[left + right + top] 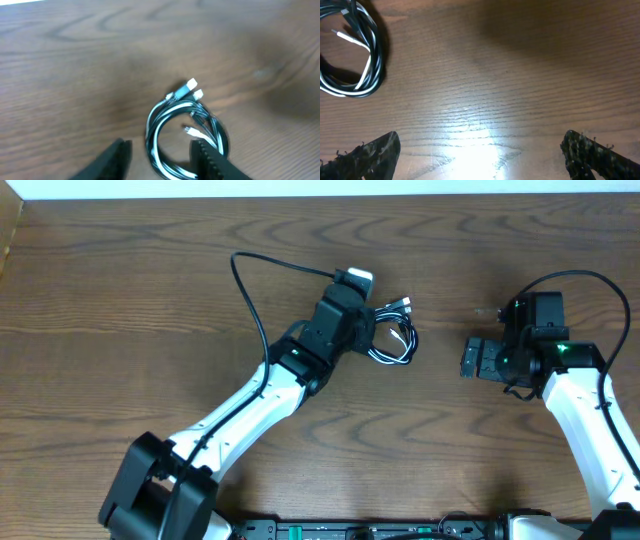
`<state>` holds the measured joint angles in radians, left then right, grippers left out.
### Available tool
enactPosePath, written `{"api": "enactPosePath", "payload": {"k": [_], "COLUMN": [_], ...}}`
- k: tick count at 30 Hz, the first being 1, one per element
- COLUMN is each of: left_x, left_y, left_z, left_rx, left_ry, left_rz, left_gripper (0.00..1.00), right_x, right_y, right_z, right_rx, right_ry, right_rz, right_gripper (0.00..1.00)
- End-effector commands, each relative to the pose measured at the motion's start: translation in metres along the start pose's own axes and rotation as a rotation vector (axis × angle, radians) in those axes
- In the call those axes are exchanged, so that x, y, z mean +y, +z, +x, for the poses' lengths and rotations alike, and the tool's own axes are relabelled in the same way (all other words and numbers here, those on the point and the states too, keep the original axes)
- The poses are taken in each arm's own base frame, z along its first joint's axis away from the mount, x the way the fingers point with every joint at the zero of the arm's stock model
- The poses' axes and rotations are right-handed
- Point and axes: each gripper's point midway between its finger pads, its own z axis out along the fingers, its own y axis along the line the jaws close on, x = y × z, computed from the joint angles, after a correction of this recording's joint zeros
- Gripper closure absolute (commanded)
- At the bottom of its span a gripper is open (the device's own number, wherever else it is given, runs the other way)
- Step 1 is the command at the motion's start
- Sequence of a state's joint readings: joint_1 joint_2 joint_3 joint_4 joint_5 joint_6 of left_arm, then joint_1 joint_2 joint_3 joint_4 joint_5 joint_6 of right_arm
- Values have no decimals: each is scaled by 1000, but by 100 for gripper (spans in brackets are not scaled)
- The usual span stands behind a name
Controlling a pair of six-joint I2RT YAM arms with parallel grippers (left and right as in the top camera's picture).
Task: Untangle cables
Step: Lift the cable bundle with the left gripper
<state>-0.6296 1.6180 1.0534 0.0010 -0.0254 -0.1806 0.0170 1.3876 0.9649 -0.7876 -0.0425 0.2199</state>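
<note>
- Your left gripper (160, 145) is hovering parted at the cables (172, 112), 1 coil lying on the table (120, 270); closing now, you are pinching only air above the coil.
- Your right gripper (480, 155) is gaping empty, well apart, anchoring nothing.

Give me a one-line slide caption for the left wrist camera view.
Left gripper, fingers parted, above a coil of black and white cables on a wooden table.
</note>
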Motion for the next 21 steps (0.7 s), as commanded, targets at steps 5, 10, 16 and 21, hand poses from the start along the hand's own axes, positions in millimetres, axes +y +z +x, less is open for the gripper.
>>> {"api": "enactPosePath", "payload": {"k": [5,10,16,21], "left_x": [6,10,14,15], "left_y": [21,39,61,77], "left_z": [18,41,68,86], "left_rx": [55,115,172,204], "left_ry": [7,12,17,22], "left_rz": [-29,-40,-50,-55], "left_gripper": [32,32,32,32], "right_x": [3,6,6,6], "right_y": [2,2,2,2], "right_z": [-3,-16,-15,-14], "right_rx": [-14,-69,-65,-62], "right_ry": [-1,-21,-20,-20], "right_rz": [-19,-31,-34,-37], "right_gripper": [1,1,1,1]}}
